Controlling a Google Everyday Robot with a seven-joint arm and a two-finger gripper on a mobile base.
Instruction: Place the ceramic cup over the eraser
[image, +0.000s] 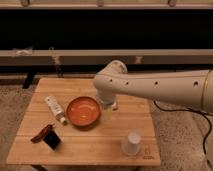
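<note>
The ceramic cup (132, 143) is small, white and tapered. It stands on the wooden table (95, 149) near the front right corner. The eraser (51, 139) is a small black block at the front left, far from the cup. My gripper (108, 102) hangs under the white arm (150, 86) at the far right rim of the orange bowl. It is mostly hidden by the arm. It is well behind the cup and holds nothing that I can see.
An orange bowl (83, 111) sits mid-table. A long white tube-shaped bottle (55, 109) lies to its left. A flat red-brown piece (41, 133) lies touching the eraser's left side. A low rail and a dark wall run behind the table.
</note>
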